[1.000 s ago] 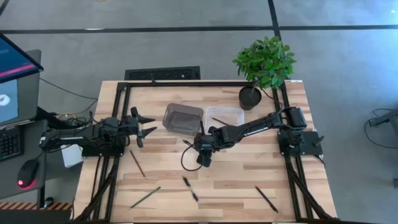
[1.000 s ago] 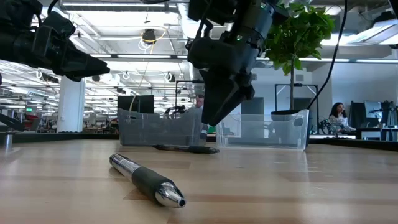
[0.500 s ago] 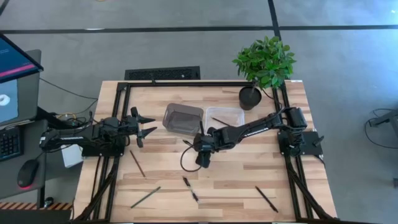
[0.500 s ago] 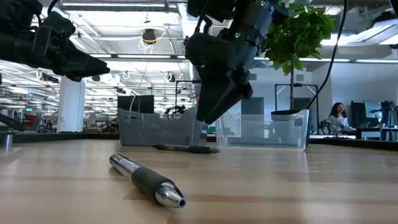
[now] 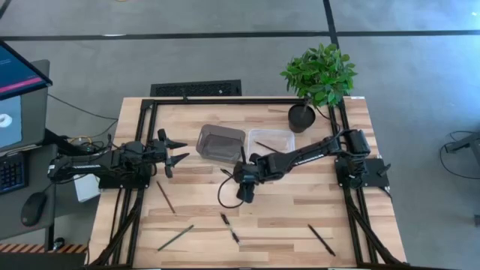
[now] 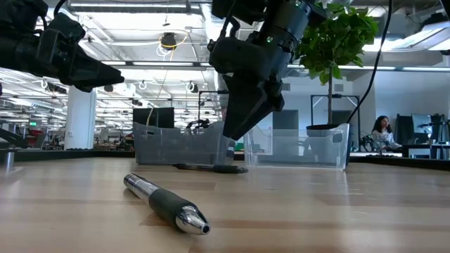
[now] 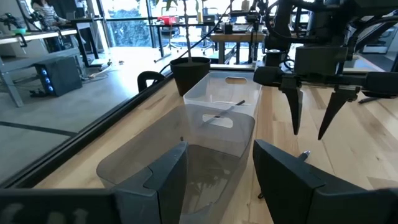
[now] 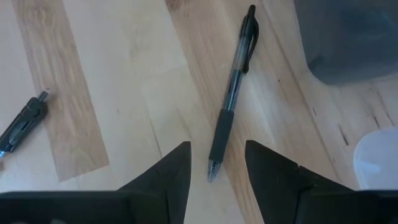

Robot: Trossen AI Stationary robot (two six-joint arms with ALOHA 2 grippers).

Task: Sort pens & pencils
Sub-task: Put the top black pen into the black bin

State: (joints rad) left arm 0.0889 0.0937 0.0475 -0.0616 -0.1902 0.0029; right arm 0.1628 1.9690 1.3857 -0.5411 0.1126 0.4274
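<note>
Right gripper (image 8: 214, 163) hovers above table (image 5: 285, 206), fingers spread wide, empty. Black pen (image 8: 231, 93) lies flat directly beneath, tip between fingertips, beside grey tray (image 8: 348, 37). Left gripper (image 5: 178, 148) waits well apart, fingers open.

The table (image 5: 285, 206) is pale, slightly glossy wood with visible grain. The 2 trays are plastic: one smoky grey (image 5: 220, 143), one clear (image 5: 271, 141). The nearest pen (image 6: 166, 204) has a matt black rubbery grip and glossy metal tip.
</note>
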